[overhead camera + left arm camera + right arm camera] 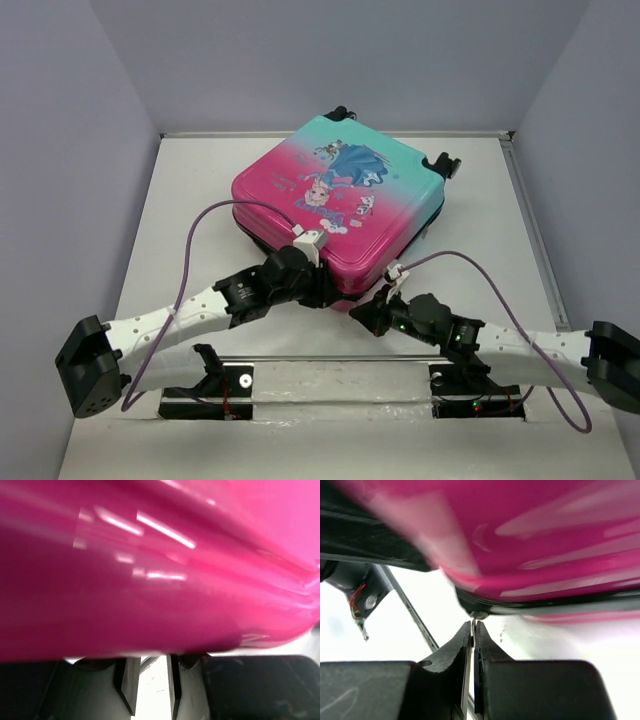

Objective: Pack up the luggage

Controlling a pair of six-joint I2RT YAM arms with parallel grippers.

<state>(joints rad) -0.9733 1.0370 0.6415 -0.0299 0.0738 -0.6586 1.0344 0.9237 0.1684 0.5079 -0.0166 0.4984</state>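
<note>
The luggage (340, 195) lies flat and closed on the white table, pink at the near end and teal at the far end, wheels at the back. Both grippers are at its near corner. My right gripper (473, 625) is shut on a thin metal zipper pull (479, 614) hanging from the black zipper band (545, 605). In the top view the right gripper (372, 312) sits just below that corner. My left gripper (322, 288) is pressed against the near pink edge. In the left wrist view the pink shell (150, 570) fills the frame, and the left gripper (152, 659) has its jaws apart with bare table showing between them.
Grey walls box in the table on three sides. A metal mounting rail (330, 375) runs along the near edge between the arm bases. Purple cables (190, 260) loop over both arms. Part of the left arm (355, 580) shows close beside the right gripper.
</note>
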